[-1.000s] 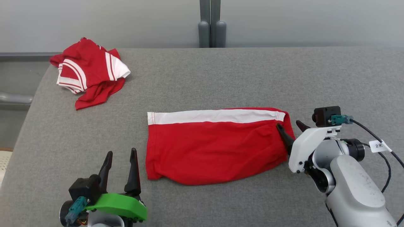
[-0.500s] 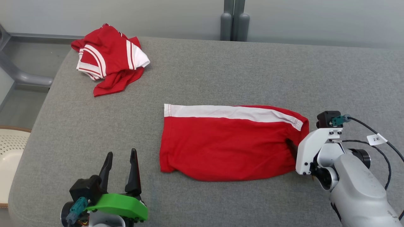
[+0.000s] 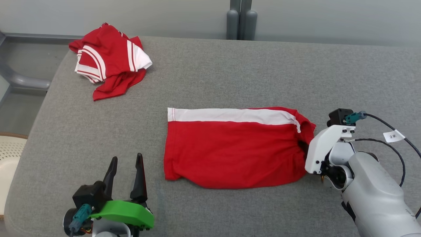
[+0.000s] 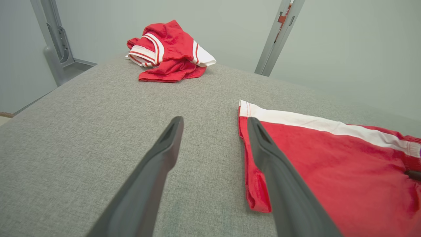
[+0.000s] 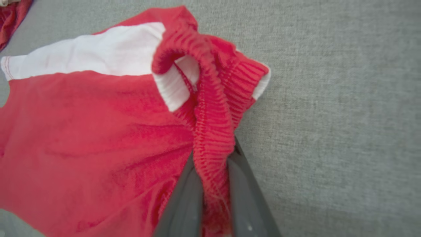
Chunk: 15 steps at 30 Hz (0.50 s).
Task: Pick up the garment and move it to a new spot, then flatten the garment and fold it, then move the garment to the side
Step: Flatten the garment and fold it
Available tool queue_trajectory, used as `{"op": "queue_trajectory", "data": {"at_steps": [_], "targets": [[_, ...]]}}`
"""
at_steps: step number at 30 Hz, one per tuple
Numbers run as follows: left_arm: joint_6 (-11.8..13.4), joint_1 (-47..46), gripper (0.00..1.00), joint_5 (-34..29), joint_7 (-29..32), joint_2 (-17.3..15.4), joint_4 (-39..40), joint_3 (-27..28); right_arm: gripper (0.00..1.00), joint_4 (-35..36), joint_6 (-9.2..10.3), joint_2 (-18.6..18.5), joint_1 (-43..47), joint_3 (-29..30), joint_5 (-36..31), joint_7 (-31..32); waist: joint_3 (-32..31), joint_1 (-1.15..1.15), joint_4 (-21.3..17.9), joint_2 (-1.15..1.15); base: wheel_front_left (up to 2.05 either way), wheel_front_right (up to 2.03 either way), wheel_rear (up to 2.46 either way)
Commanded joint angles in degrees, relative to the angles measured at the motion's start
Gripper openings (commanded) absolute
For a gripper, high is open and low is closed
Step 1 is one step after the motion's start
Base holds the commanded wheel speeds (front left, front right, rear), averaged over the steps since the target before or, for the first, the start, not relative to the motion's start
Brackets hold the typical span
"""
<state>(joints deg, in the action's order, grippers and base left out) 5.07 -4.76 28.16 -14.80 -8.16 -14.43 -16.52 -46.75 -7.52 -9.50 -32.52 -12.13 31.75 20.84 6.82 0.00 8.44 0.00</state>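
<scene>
Pinching garment (image 3: 230, 148) waistband (image 5: 210, 131) | right claw (image 5: 213, 151) low | left claw (image 3: 126, 157) spread

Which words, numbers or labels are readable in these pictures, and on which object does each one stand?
"2" plus a star-like mark, unclear: on the white tag on the black cable.
The red shorts and the crumpled red garment: no readable text.
</scene>
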Motion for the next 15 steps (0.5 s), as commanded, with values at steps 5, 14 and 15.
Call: {"op": "queue_trajectory", "data": {"at_steps": [5, 14, 15], "targets": [[0.0, -0.5, 1.00, -0.6, -0.4, -0.3, 0.4, 0.1, 0.00, 1.7, 0.06, -2.9, -1.1, -2.9, 3.4, -0.3, -0.6, 0.00, -2.3, 0.00, 0.00, 0.00, 0.00], [-0.1, -0.1, 1.00, -0.8, -0.3, -0.6, 1.2, -0.6, 0.00, 6.1, 0.06, -11.0, 0.0, -4.5, 9.1, 3.2, -1.0, 0.00, -6.0, 0.00, 0.00, 0.00, 0.00], [-0.1, -0.2, 1.00, -0.8, -0.2, -0.6, 1.3, -0.7, 0.00, 6.7, 0.04, -11.6, 0.2, -4.7, 9.6, 3.6, -1.0, 0.00, -6.4, 0.00, 0.00, 0.00, 0.00]]}}
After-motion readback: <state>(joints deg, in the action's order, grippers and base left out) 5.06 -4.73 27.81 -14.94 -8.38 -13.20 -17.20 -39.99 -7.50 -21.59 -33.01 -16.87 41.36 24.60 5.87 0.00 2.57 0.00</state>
